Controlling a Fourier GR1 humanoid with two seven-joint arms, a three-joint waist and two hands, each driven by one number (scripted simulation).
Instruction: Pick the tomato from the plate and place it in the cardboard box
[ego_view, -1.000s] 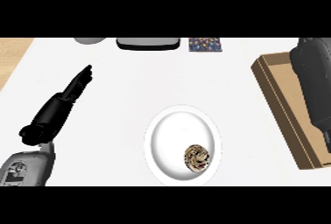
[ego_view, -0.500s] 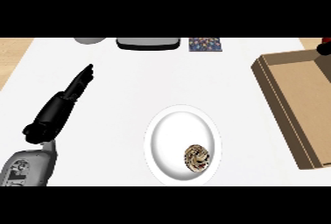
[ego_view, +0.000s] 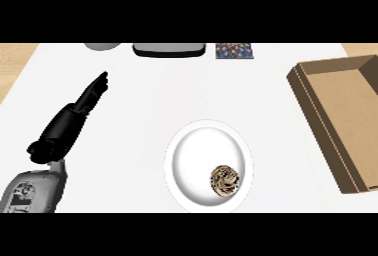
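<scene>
Head view: I am looking steeply down on a white desk (ego_view: 148, 100) with a wooden strip along its left edge.
Left hand: my left hand (ego_view: 81, 107) lies at the left of the view, fingers straight and laid together, pointing up and to the right, holding nothing.
Left forearm: I see the grey forearm (ego_view: 33, 192) coming in at the lower left corner.
Right hand: I cannot find it anywhere in this view.
Plate: a white plate (ego_view: 199, 150) sits low in the middle of the desk, well apart from my left hand.
Tomato: I cannot find it in this view; the thing (ego_view: 224, 180) on the lower right part of the plate shows as a small round brown and cream patterned lump, so I do not take it for the tomato.
Cardboard box: the cardboard box (ego_view: 347, 120) stands open along the right edge, to the right of the plate and not touching it; part of it is cut off by the view.
Far edge: a dark tray (ego_view: 168, 49), a grey round thing (ego_view: 102, 46) left of it and a small patterned square (ego_view: 237, 50) right of it.
</scene>
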